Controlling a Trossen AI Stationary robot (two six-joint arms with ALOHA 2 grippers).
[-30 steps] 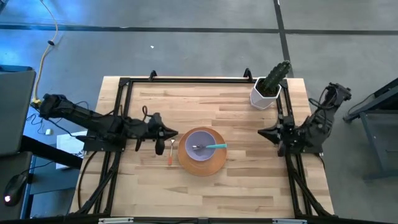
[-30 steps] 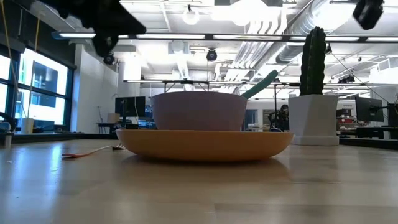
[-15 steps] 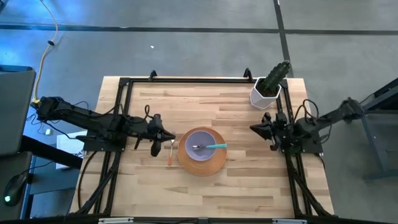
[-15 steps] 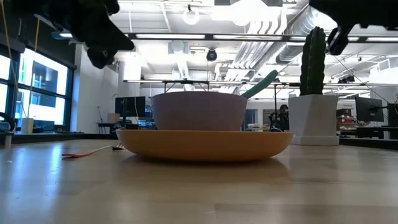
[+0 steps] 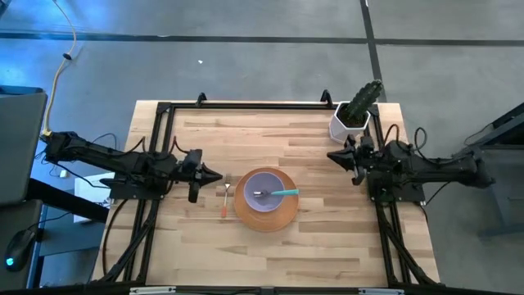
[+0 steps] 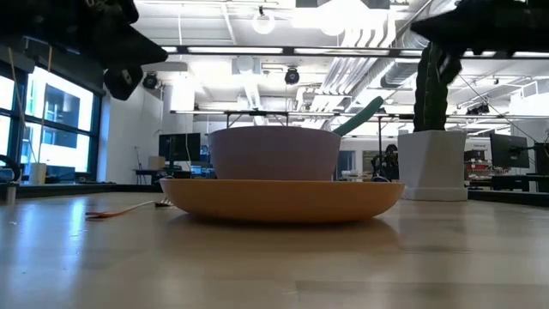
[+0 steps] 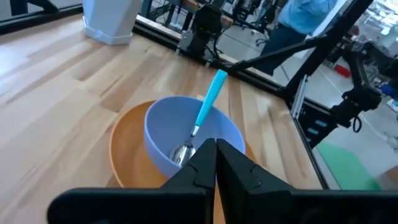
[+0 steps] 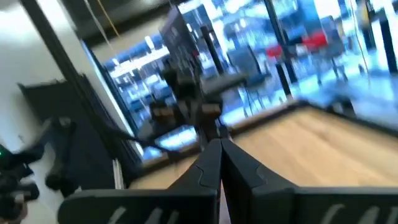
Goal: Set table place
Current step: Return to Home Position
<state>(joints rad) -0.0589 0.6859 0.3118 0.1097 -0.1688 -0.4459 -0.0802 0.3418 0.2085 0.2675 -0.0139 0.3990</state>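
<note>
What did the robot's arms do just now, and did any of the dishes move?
The left pincer slid back from the orange plate toward the left edge of the table. The right pincer crept toward the white cactus pot as its arm stretched outward. Both are shut and hold nothing. The plate, the lavender bowl, the teal spoon in it and the fork beside the plate stayed put.

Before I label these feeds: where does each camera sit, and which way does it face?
High: above the table, looking straight down; both arms, left gripper and right gripper show.
Low: at tabletop height, level past the plate into the room; arm parts up top.
Left wrist: on the left arm, facing bowl and spoon; own shut fingers.
Right wrist: on the right arm, facing table and room; own shut fingers.
Shared: high, low, left wrist see plate and bowl.
</note>
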